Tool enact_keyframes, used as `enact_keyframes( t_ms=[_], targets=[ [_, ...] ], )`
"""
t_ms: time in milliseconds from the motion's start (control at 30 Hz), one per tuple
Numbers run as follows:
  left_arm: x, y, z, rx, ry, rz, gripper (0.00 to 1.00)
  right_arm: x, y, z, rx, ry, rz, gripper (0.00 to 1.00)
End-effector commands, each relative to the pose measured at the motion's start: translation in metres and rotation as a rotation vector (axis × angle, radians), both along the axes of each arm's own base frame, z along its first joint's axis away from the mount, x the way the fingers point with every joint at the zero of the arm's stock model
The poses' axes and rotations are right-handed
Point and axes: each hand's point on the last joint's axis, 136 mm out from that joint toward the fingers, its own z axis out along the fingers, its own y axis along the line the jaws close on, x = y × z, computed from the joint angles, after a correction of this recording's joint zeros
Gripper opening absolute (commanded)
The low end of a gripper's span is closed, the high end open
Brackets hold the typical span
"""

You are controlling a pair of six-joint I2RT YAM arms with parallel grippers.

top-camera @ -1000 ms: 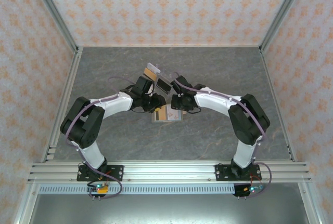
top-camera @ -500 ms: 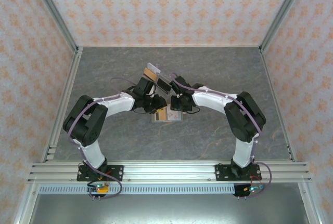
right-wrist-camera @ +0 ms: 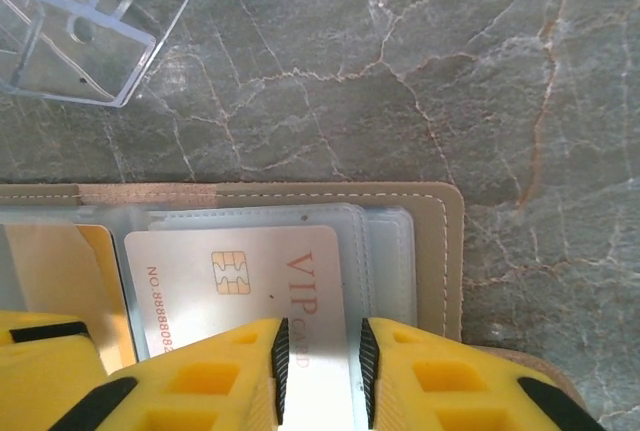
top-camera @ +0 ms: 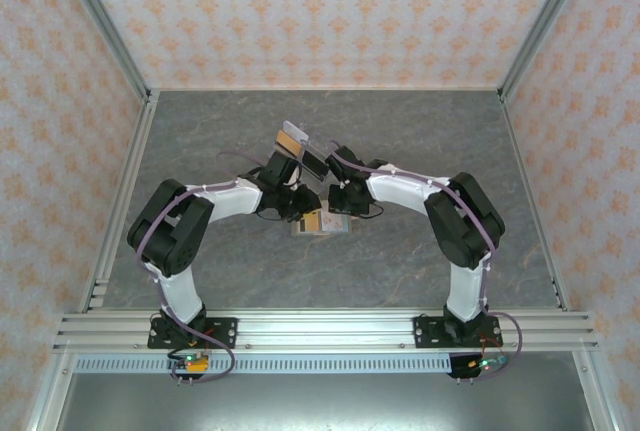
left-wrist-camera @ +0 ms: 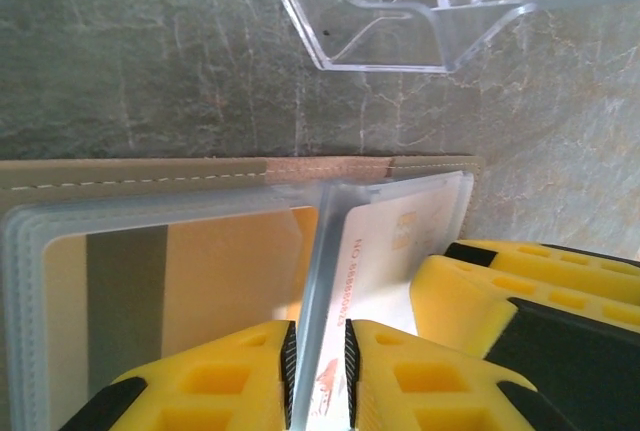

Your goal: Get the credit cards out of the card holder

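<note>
The card holder (top-camera: 322,222) is a tan folder with clear sleeves, lying open on the grey table. One sleeve holds a gold card (left-wrist-camera: 220,271) with a dark stripe. Another holds a white VIP credit card (right-wrist-camera: 260,271) with a chip. My left gripper (left-wrist-camera: 318,371) has its jaws narrowly apart around a clear sleeve leaf (left-wrist-camera: 315,281) that stands on edge, with a small gap at the right pad. My right gripper (right-wrist-camera: 320,371) is low over the white card's right edge, jaws narrowly apart, the card lying flat beneath them. Both grippers (top-camera: 318,203) meet over the holder.
A clear plastic slotted stand (top-camera: 303,149) sits just behind the holder, carrying a tan card and a black card. Its base shows at the top of both wrist views (left-wrist-camera: 380,11) (right-wrist-camera: 70,21). Metal frame rails and patterned walls bound the table.
Both arms have leaned in a little, elbows shifting forward and inward. Both pairs of jaws have narrowed over the holder. The holder and stand have not moved.
</note>
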Motion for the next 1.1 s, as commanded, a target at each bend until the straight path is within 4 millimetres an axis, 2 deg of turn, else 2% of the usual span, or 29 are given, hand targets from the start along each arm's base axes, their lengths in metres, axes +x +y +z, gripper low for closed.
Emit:
enact_keyframes(
  t_ms=[0, 500, 800, 1067],
  targets=[
    [0.001, 0.001, -0.008, 0.024, -0.020, -0.014, 0.22, -0.005, -0.003, -0.009, -0.021, 0.047, -0.004, 0.27],
    [0.002, -0.004, -0.009, -0.011, -0.037, -0.021, 0.20, -0.010, -0.002, -0.015, -0.018, 0.082, 0.001, 0.21],
    [0.004, -0.012, -0.001, -0.057, -0.066, -0.054, 0.17, -0.011, -0.003, -0.016, -0.020, 0.090, -0.003, 0.19],
    [0.007, -0.018, 0.017, -0.130, -0.118, -0.076, 0.13, -0.012, -0.008, -0.018, -0.044, 0.090, -0.011, 0.18]
  ],
)
